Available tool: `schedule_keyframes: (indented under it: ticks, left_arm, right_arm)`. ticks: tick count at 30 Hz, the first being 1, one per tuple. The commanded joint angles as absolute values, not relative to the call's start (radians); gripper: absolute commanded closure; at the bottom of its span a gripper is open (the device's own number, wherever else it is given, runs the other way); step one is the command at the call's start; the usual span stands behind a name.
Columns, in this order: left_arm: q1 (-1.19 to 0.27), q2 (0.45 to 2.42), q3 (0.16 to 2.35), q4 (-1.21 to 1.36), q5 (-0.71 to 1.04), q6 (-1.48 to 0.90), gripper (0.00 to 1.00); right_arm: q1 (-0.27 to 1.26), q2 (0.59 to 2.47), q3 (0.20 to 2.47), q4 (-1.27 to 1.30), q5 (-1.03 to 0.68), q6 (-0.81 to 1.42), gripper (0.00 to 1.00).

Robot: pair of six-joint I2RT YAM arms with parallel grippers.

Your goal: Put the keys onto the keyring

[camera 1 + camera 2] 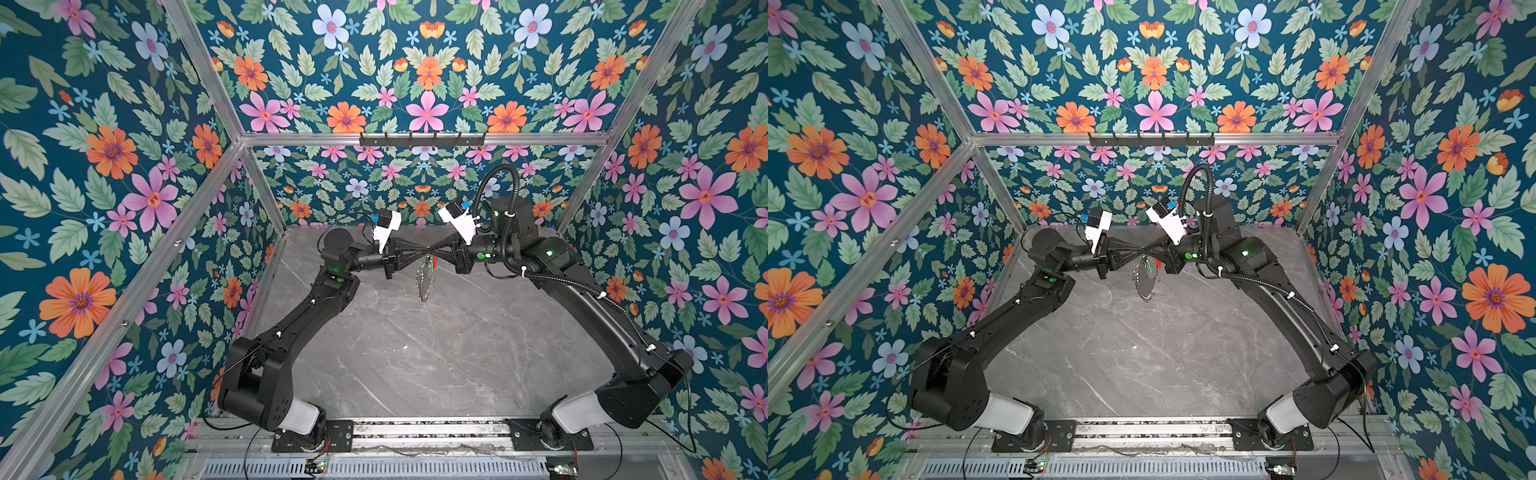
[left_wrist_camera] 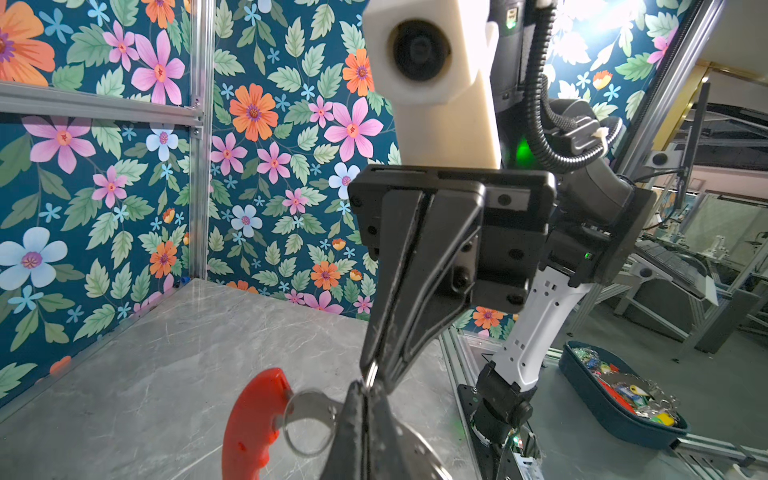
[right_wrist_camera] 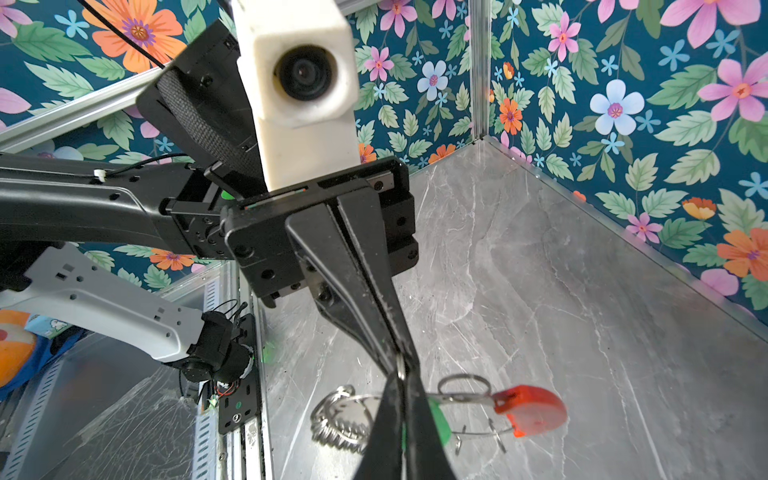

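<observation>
We find the left gripper and the right gripper meeting tip to tip in mid-air. Each has its jaws pressed together, and a sliver of thin silver wire is pinched where the tips meet. That wire belongs to the keyring, a large thin metal hoop with a red plastic arc and many small silver split rings, though we cannot tell whether it is the hoop itself or one of those rings. The keyring hangs from the meeting point, its long axis running down toward the grey marble-patterned tabletop. In both top views it reads as a narrow oval, with the red arc at the upper end on the right arm's side and the rings strung toward the low end. The key, a tiny bright green rectangular plastic tag, sits just beside one of the right gripper's fingers, half hidden behind it, with its long side lying along that finger. In a top view the key is only a green fleck just under the tips. The right wrist view shows the split rings bunched together. The left wrist view gives us the red arc, one single silver ring next to it, and, beyond the table's edge, a dark blue tray of coloured tags.
</observation>
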State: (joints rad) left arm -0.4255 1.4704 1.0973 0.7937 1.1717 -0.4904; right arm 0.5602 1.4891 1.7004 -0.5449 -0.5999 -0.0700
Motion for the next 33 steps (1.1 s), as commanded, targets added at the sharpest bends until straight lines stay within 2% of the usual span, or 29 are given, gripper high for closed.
schedule_keyframes:
  ticks: [1, 3, 4, 7, 9, 11, 15, 19, 33]
  left_arm:
    - [-0.425, 1.463, 1.102, 0.856, 1.150, -0.491, 1.00]
    - [-0.425, 1.463, 1.102, 0.865, 1.136, -0.505, 1.00]
    - [-0.425, 1.465, 1.102, 0.877, 1.127, -0.519, 1.00]
    - [-0.422, 1.467, 1.093, 0.945, 1.098, -0.576, 1.00]
    - [-0.419, 1.475, 1.078, 1.043, 1.079, -0.645, 1.00]
    - [-0.416, 1.486, 1.070, 1.150, 1.060, -0.731, 1.00]
    - [-0.414, 1.518, 1.058, 1.354, 1.017, -0.886, 1.00]
    - [-0.414, 1.557, 1.060, 1.499, 0.981, -0.995, 1.00]
    - [-0.437, 1.604, 1.049, 1.612, 0.887, -1.060, 1.00]
  right_arm:
    - [0.563, 1.476, 1.688, -0.465, -0.588, -0.040, 1.00]
    - [0.563, 1.472, 1.684, -0.460, -0.585, -0.035, 1.00]
    - [0.563, 1.470, 1.683, -0.460, -0.583, -0.031, 0.97]
    - [0.563, 1.461, 1.677, -0.452, -0.566, -0.020, 0.65]
    - [0.561, 1.443, 1.658, -0.441, -0.531, -0.012, 0.58]
    - [0.553, 1.416, 1.616, -0.417, -0.507, -0.013, 0.58]
    - [0.537, 1.374, 1.531, -0.379, -0.523, -0.012, 0.66]
    - [0.537, 1.382, 1.531, -0.389, -0.581, -0.019, 0.68]
    - [0.580, 1.505, 1.690, -0.401, -0.647, -0.009, 0.68]
